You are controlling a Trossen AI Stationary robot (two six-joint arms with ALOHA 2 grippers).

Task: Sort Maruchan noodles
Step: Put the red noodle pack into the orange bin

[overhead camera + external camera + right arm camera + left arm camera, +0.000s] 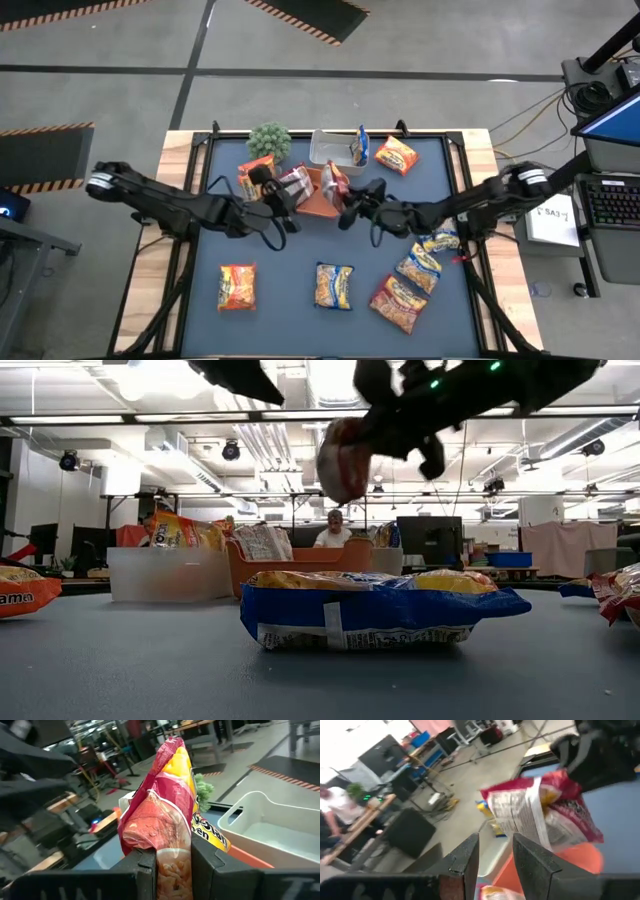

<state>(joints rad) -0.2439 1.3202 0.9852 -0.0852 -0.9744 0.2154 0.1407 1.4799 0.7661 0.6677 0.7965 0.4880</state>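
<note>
Between the right gripper's dark fingers we hold a red packet of Maruchan noodles, pinched at its lower seam so the rest stands up past the fingertips. From above, this gripper hangs over the orange tray near the table's middle, and the low view shows the packet lifted well clear of the surface.

Just across from us the left gripper hovers near the tray's other side. Its fingers stand a little apart with nothing between them, and its camera looks straight at our red packet.

Past the tray sits a clear tub with a blue packet standing in it, and an orange packet lies beside that. More packets lie loose on the blue table in front of the grippers: an orange one, a blue-and-yellow one, and a cluster under the right arm.

We judge the grip the main risk: we hold only an edge of glossy plastic, so a quick swing could let the packet slide out or flop sideways and land outside its container. The two grippers are also close together, and a careless move by either could knock the packet or bump the other arm.
</note>
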